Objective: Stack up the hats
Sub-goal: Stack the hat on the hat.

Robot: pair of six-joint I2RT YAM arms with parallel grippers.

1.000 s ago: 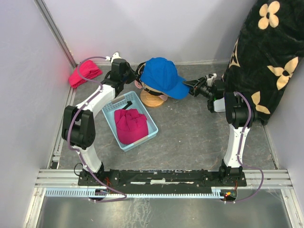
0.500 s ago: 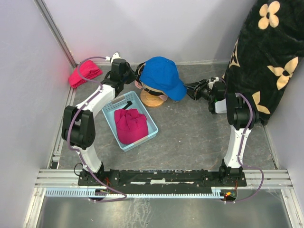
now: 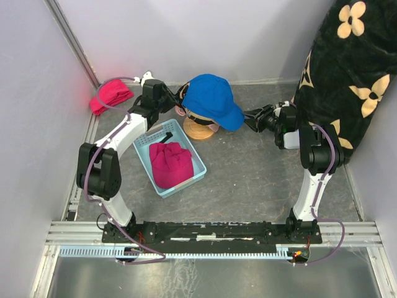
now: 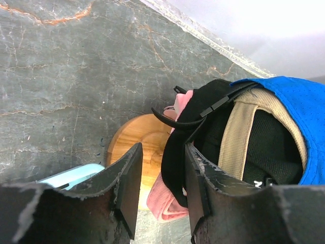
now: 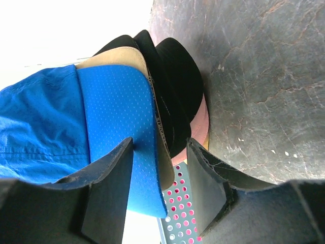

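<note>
Blue cap tops the stack on the wooden stand, back centre of table. Tan cap, black cap and pink cap sit beneath it. Magenta cap lies apart in the basket, just front-left of stand. Left gripper is spread at stack's rear, black cap's edge between fingers; contact unclear. Right gripper is spread around blue brim's tip. Red cloth lies in far left corner.

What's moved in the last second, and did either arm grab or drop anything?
The right arm's elbow swung outward and the right gripper edged slightly back along the blue fabric cap's brim. The left arm's elbow shifted left; the left gripper stayed behind that cap. Nothing grabbed; both grippers opened and released the stack. The magenta fabric cap, light blue plastic basket and red-pink cloth bundle are unmoved.
</note>
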